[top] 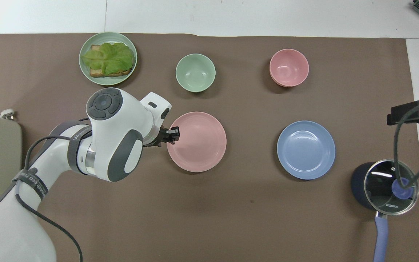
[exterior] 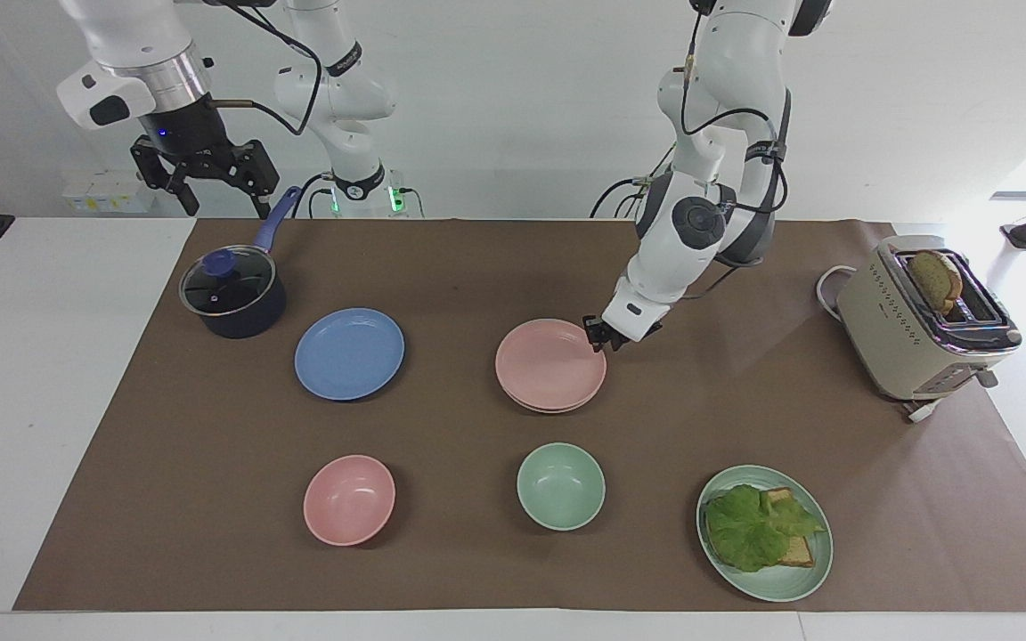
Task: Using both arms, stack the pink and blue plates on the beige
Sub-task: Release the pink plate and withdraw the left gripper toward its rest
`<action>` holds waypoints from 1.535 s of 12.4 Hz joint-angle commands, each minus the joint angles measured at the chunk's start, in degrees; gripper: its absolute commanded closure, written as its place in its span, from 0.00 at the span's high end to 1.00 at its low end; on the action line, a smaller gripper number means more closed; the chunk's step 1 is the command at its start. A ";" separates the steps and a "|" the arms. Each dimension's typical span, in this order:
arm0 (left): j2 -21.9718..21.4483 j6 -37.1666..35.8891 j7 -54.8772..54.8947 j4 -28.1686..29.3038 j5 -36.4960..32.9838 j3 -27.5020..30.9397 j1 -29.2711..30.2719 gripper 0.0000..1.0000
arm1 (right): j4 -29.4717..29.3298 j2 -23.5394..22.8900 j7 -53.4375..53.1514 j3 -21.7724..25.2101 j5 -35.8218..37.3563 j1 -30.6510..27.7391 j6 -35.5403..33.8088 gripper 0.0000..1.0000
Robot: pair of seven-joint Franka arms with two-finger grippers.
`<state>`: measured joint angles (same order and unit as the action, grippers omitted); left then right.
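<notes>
The pink plate lies flat on the beige plate, of which only a thin edge shows under it in the facing view. My left gripper is low at the pink plate's rim, on the side toward the left arm's end, and stands open around that rim. The blue plate rests alone on the mat toward the right arm's end. My right gripper waits open, high up beside the pot, holding nothing.
A dark pot with a glass lid stands beside the blue plate, nearer to the robots. A pink bowl, a green bowl and a green plate with lettuce toast lie farther out. A toaster stands at the left arm's end.
</notes>
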<state>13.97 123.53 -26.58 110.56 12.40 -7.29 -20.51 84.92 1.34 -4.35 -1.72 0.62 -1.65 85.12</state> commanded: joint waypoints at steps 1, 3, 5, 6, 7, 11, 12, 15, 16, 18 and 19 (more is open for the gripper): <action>-1.58 -2.32 1.87 -0.07 -0.78 0.96 0.99 1.00 | -0.02 0.33 -1.10 -0.31 -0.09 -0.46 -0.31 1.00; -1.75 -7.93 8.09 -3.49 -6.92 0.97 5.89 1.00 | -0.02 0.33 -0.75 -0.31 -0.09 -0.46 -0.31 1.00; -2.19 -10.32 14.75 -6.30 -7.21 0.97 12.30 1.00 | -0.02 0.33 -0.57 -0.31 -0.09 -0.46 -0.39 1.00; -2.19 -12.68 19.50 -8.41 -7.21 0.97 14.77 1.00 | -0.02 0.33 -0.57 -0.22 -0.09 -0.46 -0.39 1.00; -2.19 -14.36 21.98 -10.34 -7.21 1.05 16.88 1.00 | -0.02 0.33 -0.57 0.13 -0.09 -0.46 -0.39 1.00; -4.57 -26.81 26.74 -21.92 -11.25 1.05 20.68 1.00 | 0.33 0.50 -0.75 0.66 0.70 -0.46 -0.48 1.00; -4.65 -29.03 28.67 -23.88 -11.60 1.23 21.29 1.00 | 0.33 0.50 -0.66 0.66 0.70 -0.55 -0.92 1.00; -8.16 -30.81 30.27 -24.25 -12.31 1.14 21.39 1.00 | 1.13 1.12 -0.75 0.66 0.79 -1.08 -0.66 1.00; -8.95 -30.55 30.27 -24.07 -12.05 0.97 21.47 1.00 | 1.30 1.12 -1.01 0.66 0.79 -1.08 -0.40 1.00; -9.14 -30.55 30.00 -23.90 -11.87 1.05 21.47 1.00 | 2.00 1.47 -1.19 0.66 0.61 -1.08 -0.22 1.00; -9.14 -30.55 29.92 -23.90 -11.87 1.05 21.47 1.00 | 2.53 1.73 -1.19 0.66 0.44 -1.08 -0.13 1.00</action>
<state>5.20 93.78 2.75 86.46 1.28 -5.92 0.50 85.41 1.50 -4.35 -0.81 0.62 -2.43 85.00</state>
